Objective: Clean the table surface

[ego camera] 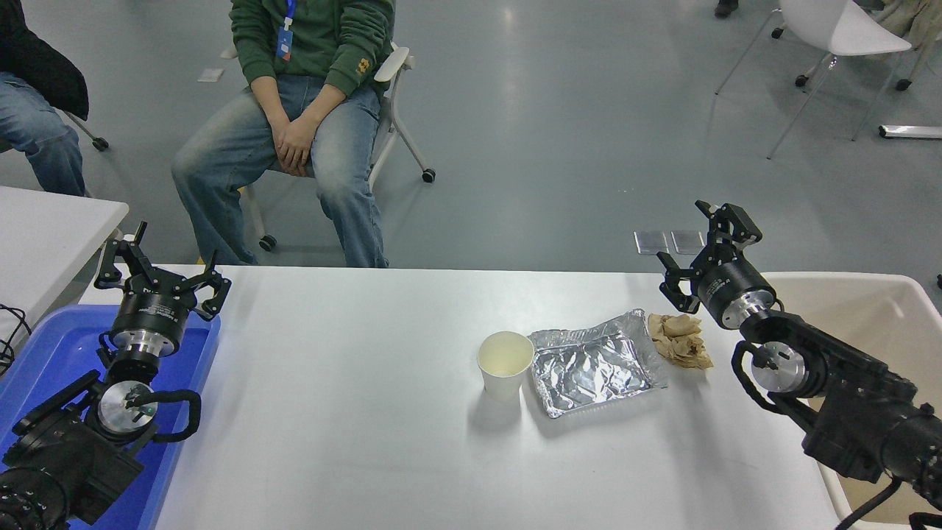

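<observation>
Right gripper point(698, 249) raised, spread wide

paper cup point(505, 364) beside foil bag point(596, 362); crumpled brown paper point(681, 339) at bag's right

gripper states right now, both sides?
Left gripper: open, empty, parked over the blue tray.
Right gripper: open, empty, above the table's far edge near the crumpled brown paper.
</observation>
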`<state>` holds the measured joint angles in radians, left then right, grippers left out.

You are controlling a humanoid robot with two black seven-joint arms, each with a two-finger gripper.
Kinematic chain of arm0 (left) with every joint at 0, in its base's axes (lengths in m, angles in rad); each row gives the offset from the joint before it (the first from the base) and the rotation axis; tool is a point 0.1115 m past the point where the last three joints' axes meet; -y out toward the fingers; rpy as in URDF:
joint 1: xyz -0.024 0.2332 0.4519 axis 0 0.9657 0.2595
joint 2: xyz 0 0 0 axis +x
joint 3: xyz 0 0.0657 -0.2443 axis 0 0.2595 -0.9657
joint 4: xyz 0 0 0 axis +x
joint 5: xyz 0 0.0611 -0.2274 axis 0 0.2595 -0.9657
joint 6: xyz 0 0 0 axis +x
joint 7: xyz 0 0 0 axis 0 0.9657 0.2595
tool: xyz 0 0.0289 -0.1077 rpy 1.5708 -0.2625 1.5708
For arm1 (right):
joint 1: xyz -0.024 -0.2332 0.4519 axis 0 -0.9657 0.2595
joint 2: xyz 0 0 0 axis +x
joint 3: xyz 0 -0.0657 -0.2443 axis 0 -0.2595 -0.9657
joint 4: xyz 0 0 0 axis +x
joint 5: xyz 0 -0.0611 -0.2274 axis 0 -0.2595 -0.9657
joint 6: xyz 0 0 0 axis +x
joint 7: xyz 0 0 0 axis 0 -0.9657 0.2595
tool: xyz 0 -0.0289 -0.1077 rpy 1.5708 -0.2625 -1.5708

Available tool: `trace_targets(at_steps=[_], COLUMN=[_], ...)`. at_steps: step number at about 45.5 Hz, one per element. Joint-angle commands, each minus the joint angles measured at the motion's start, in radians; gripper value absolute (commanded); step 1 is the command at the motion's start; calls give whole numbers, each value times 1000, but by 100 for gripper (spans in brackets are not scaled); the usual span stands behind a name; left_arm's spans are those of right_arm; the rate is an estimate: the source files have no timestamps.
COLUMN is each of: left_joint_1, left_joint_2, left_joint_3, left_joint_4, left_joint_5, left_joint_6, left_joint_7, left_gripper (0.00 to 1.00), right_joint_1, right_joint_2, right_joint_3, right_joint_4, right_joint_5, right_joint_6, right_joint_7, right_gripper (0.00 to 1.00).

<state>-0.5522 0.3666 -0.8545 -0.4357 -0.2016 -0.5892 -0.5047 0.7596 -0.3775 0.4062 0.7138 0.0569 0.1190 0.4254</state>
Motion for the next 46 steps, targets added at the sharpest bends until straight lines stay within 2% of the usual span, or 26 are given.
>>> trace_targets(at_steps=[1,12,23,39,46], left_joint_1=[0,0,0,0,0], left_joint_2=[0,0,0,0,0], left_joint_3=[0,0,0,0,0], left_joint_4=[0,0,0,0,0], left_joint_5=[1,-1,-1,-1,-1], left_joint_6=[0,0,-1,0,0], left_joint_7=[0,0,0,0,0], left_gripper=[100,100,100,100,100], right_joint_1=[-5,-6,33,303,458], right_joint_2=[-75,-132,-150,-265,-270], right_joint_3=[3,-1,-79,-431,-598], right_joint_4=[121,242,322,449,516], right_joint_5=[-17,-38,-244,-298,-336], right_joint_6=[-19,-15,-62,-76,-82], right_joint_7=[-95,-96,-109,-139,-140], right_gripper=[100,100,99,100,100])
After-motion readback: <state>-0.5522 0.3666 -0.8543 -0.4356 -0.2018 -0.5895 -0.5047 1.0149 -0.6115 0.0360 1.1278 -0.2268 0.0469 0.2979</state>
